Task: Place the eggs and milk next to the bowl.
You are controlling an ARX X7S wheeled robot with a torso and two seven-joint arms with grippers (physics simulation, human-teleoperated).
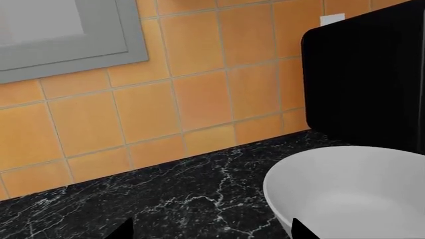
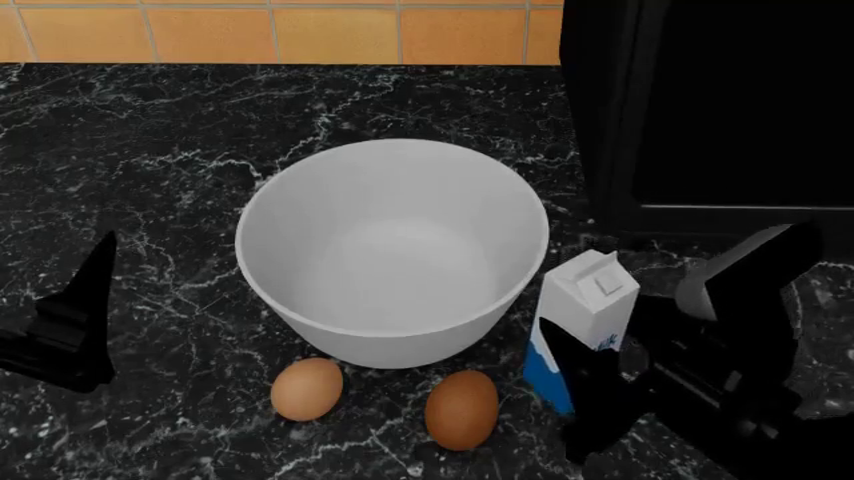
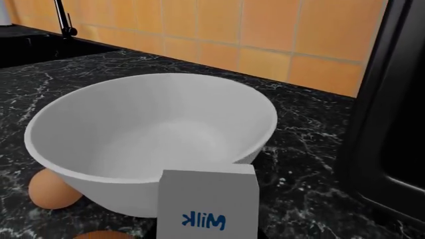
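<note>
The big white bowl (image 2: 394,250) stands on the black marble counter (image 2: 134,150). In front of it lie the eggs, a pale tan egg (image 2: 306,389) and a darker brown egg (image 2: 462,409), both close to its base. The milk (image 2: 582,325) stands upright just right of the bowl, almost touching it. My right gripper (image 2: 607,392) is around the carton's lower part. In the right wrist view the milk (image 3: 208,204) fills the space between the jaws, with the bowl (image 3: 153,129) right behind. My left gripper (image 1: 212,234) hangs open over bare counter left of the bowl (image 1: 352,189).
A tall black appliance (image 2: 721,110) stands on the counter just behind and right of the milk. An orange tiled wall (image 2: 267,30) runs along the back. A sink with a dark faucet (image 3: 63,20) lies far left. A grey window frame (image 1: 73,50) is on the wall.
</note>
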